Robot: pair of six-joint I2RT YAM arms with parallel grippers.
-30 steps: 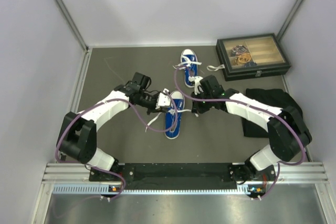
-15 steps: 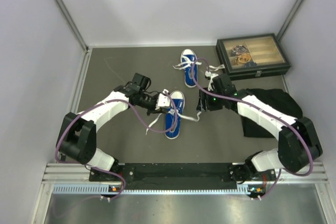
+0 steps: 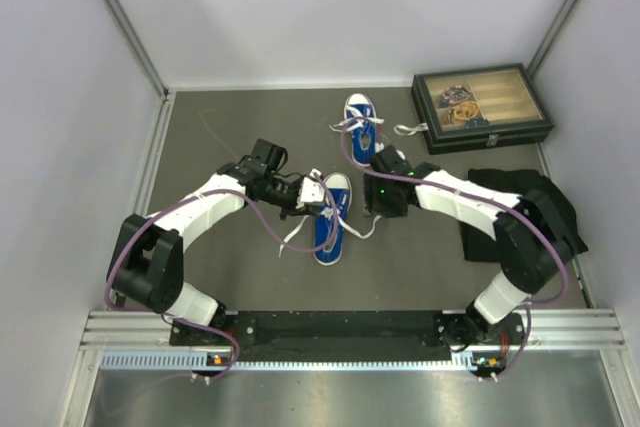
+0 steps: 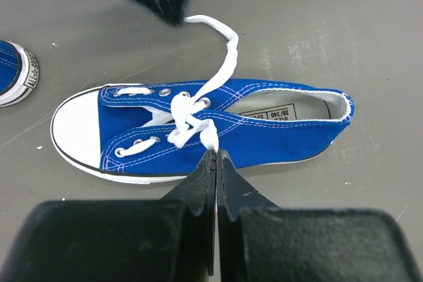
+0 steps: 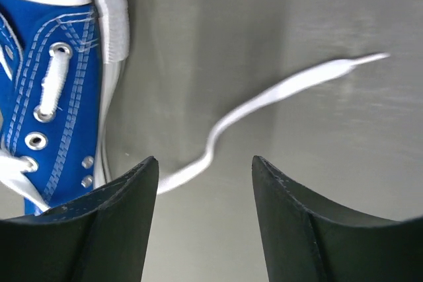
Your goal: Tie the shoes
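Two blue sneakers with white laces lie on the grey mat. The near shoe [image 3: 330, 219] lies between my arms, and the far shoe [image 3: 361, 127] lies behind it. My left gripper [image 3: 311, 201] is at the near shoe's left side. In the left wrist view its tips [image 4: 216, 154] are shut on a white lace end [image 4: 209, 138] over the shoe [image 4: 277, 130]. My right gripper [image 3: 376, 209] hangs just right of the near shoe. It is open [image 5: 205, 163] and holds nothing. A loose lace [image 5: 264, 97] trails across the mat below it, beside the shoe's side [image 5: 59, 97].
A dark glass-lidded box [image 3: 480, 107] stands at the back right. A black cloth [image 3: 520, 205] lies under my right arm. Pale walls enclose the mat on three sides, and a metal rail [image 3: 350, 325] runs along the front.
My right gripper has opened and let go of the lace. It swung right, then came back toward the near shoe. The left gripper has stayed put, still shut.
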